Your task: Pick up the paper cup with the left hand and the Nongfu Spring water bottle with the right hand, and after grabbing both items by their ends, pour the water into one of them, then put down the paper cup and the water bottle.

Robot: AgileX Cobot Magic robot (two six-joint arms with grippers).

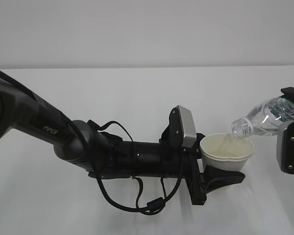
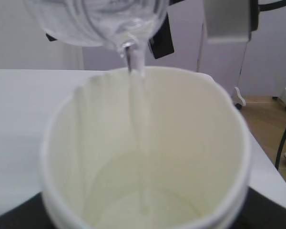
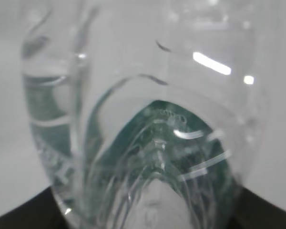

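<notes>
Above white table (image 1: pixel 137 98), tilted bottle (image 1: pixel 264 117)

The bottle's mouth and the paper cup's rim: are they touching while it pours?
Apart. In the left wrist view the bottle mouth hangs above the paper cup, background showing between them; only the water stream bridges that gap.

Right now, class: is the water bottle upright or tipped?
Tipped. The water bottle lies slanted, neck down over the paper cup, and a stream of water runs from its mouth into the cup.
</notes>
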